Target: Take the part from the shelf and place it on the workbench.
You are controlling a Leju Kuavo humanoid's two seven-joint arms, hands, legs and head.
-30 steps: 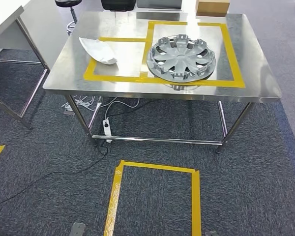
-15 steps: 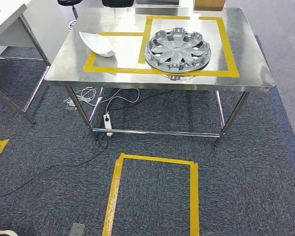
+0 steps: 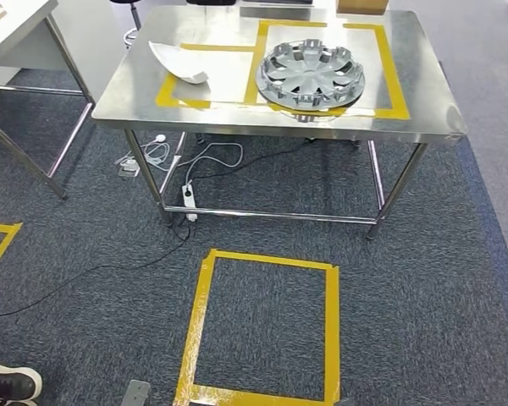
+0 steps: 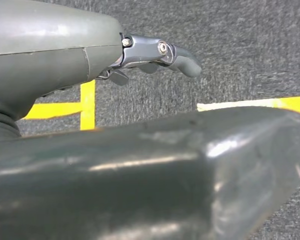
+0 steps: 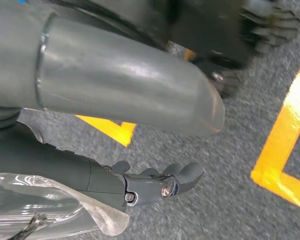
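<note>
Head view: workbench (image 3: 424, 93) already holds 2 parts. Both hands, left (image 4: 156, 52) and right (image 5: 156, 187), hang empty with fingers loosely extended; walking off-line risks missing the shelf.

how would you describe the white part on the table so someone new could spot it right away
Find the steel workbench with yellow tape outlines on top. In the smaller taped outline, on the side away from the grey wheel cover, lies the white curved part. It is a plain, smooth white shell, while the wheel cover is round, grey and spoked.
</note>
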